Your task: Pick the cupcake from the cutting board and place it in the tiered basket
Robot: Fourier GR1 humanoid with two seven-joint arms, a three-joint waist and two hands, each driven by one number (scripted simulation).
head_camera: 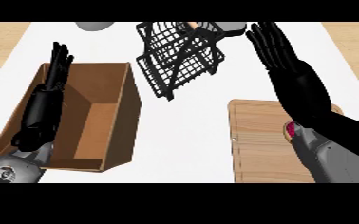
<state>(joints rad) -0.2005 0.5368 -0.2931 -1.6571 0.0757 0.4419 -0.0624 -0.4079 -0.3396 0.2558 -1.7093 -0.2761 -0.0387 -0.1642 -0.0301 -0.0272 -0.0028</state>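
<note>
A wooden cutting board (263,140) lies at the lower right. On it, a cupcake (288,130) with a pink top shows only as a sliver, the rest hidden behind my right forearm. My right hand (275,45) is open with straight fingers, raised to the right of the black wire tiered basket (179,57), apart from it. The basket stands at the top centre, tilted in this view. My left hand (57,69) is open with fingers up at the left, over the edge of a box.
An open brown cardboard box (95,116) sits at the left. A grey round object (95,25) lies at the top left, and a grey bowl-like item (228,27) is behind the basket. White counter lies between box and board.
</note>
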